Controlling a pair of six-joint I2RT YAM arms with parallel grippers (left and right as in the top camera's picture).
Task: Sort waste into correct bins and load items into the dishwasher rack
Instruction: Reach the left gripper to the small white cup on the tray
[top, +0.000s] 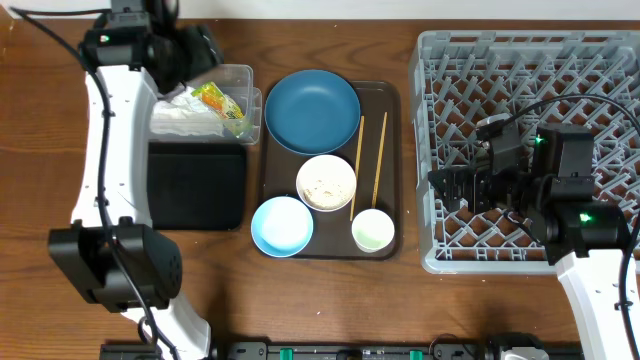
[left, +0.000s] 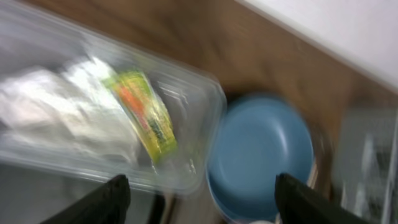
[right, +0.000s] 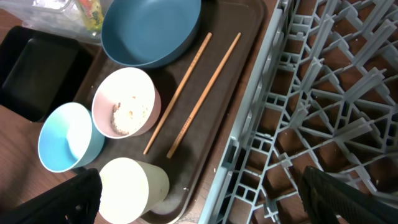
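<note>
Lying in clear tub (left: 208, 93), snack wrapper (left: 146, 118) (yellow-green), near spread left tool (left: 208, 202)

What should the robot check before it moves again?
1. Crumpled white tissue and yellow-green printed snack wrapper inside the clear plastic rectangular tub: ok.
2. Pale rice-like crumbs emptied from the cream-white bowl: not ok, they sit inside.
3. Shallow black rectangular tray free for crumbs: ok.
4. Left tool and right tool open, holding nothing: ok.
5. Big grey lattice dishwasher rack loaded: not ok; dark blue round plate and two thin wooden chopsticks lie on the dark brown serving tray.
</note>
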